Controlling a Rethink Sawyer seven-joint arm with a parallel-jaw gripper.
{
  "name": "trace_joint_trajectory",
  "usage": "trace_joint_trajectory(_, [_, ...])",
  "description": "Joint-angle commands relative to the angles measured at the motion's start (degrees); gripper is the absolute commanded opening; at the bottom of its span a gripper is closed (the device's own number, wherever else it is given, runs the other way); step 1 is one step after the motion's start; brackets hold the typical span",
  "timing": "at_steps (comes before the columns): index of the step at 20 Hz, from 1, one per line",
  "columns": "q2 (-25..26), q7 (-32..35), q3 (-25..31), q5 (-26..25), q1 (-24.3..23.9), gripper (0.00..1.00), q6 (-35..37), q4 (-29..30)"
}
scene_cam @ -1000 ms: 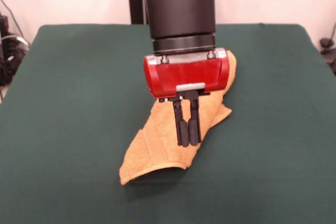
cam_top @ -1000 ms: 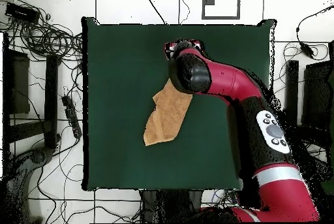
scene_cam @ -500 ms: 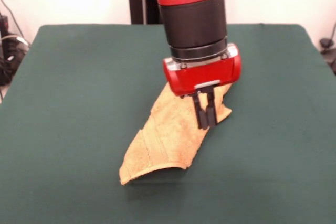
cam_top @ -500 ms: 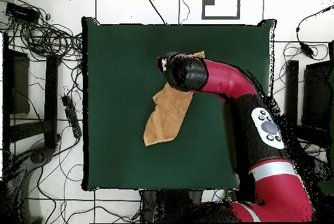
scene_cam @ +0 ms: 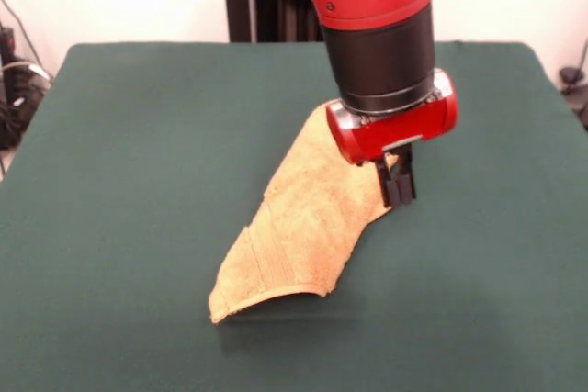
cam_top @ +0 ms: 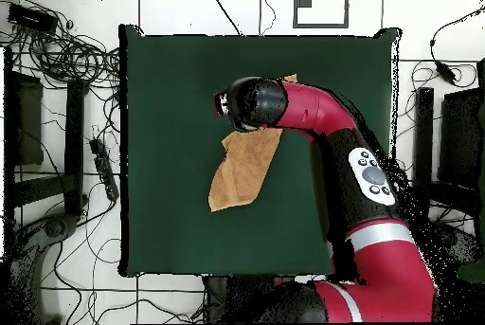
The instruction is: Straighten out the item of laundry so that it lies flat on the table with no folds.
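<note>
Dark green felt is covering the table we are working at, and pale walls are showing behind it in the front view. Around the table in the overhead view, cables are lying tangled on a white tiled floor.

We are seeing the towel lying near the middle of the table, well apart from all four edges. It is orange-tan and fluffy, and it is not lying flat: it is folded over on itself into a long, narrow, slanted shape. In the front view one end is curling up slightly off the felt toward the table's front edge, and woven border bands are running across it there. The other end is reaching up under our arm's red wrist housing.

We are holding the gripper above the table by the towel's right side in the front view, just at its edge, with the black fingers pointing down and pressed together, so the jaws are looking closed. No cloth is caught between them. In the overhead view the arm is stretching from the table's bottom right edge toward the centre, and its head is hiding the gripper and the towel's upper end.
</note>
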Motion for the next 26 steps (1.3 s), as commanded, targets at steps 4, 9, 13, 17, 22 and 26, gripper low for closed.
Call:
trace_joint_trajectory(4, [6.2, -0.2, 2.2, -1.7, 4.4, 0.00, 6.5, -5.9])
trace_joint_trajectory(9, [7.4, -0.4, 1.0, -2.0, 4.9, 0.00, 9.6, -7.2])
trace_joint_trajectory(13, [7.1, 0.3, -0.7, -2.8, 5.6, 0.00, 11.3, -7.4])
trace_joint_trajectory(17, [5.3, 0.3, -1.3, -3.3, 5.4, 0.00, 13.9, -5.3])
trace_joint_trajectory(22, [2.7, 1.4, -2.0, -4.7, 5.4, 0.00, 16.0, -2.4])
trace_joint_trajectory(26, [2.5, 1.8, -2.2, -5.9, 5.1, 0.00, 15.2, -1.3])
